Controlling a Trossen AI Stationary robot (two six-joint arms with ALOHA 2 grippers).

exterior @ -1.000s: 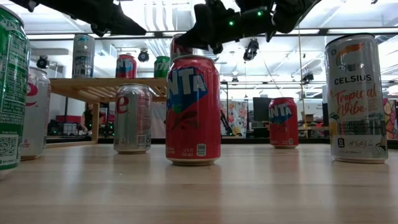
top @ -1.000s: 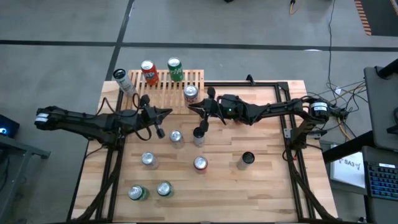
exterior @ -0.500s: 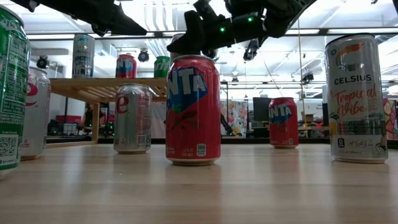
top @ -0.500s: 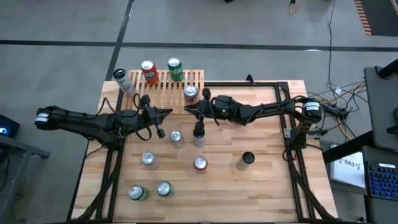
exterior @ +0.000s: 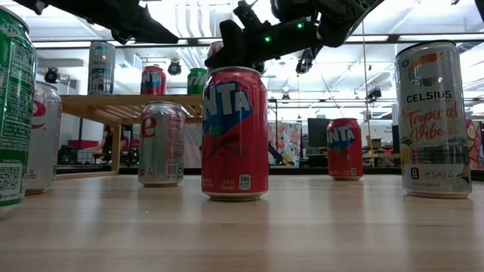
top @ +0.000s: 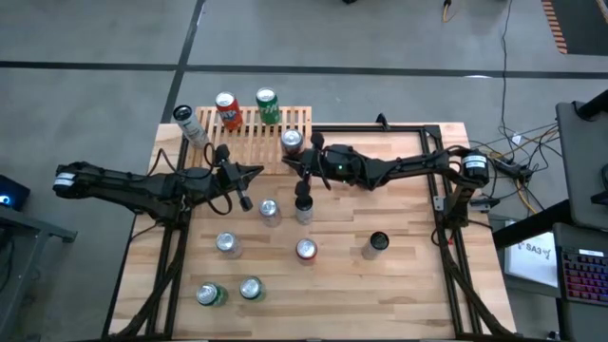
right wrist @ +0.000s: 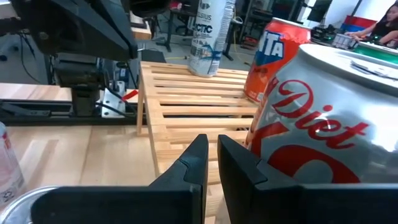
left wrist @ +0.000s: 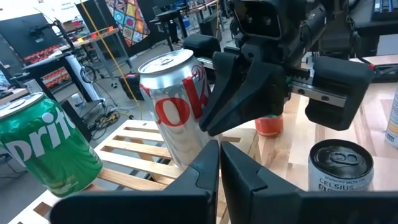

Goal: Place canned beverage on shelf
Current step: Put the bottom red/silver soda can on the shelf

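The shelf (top: 249, 133), a low rack of light-wood slats, stands at the table's far edge. On it stand a white can (top: 186, 122), an orange Fanta can (top: 228, 110), a green Sprite can (top: 268, 105) and a Diet Coke can (top: 292, 142). The Diet Coke can (left wrist: 174, 102) rests by its base on the slats near the shelf's right end. My right gripper (top: 289, 166) is shut, level, right beside that can's side. My left gripper (top: 258, 172) hangs shut over the table, just in front of the shelf, holding nothing. My right gripper comes level from the table's right, its shut fingers (left wrist: 239, 93) lying along the lower side of the Diet Coke can (right wrist: 292, 149). I cannot tell whether the finger's outer side touches the can or stands just off it. The can stands upright on the slats.
Several loose cans stand on the table in front of the shelf: a silver one (top: 269, 209), a dark-topped one (top: 304, 203) under my right arm, a red one (top: 306, 249), another dark-topped one (top: 377, 243), and more at the near left (top: 228, 290).
My right gripper has gone a little toward the table's left, closing in on the Diet Coke can, and has stayed shut. The can has kept its place on the shelf.
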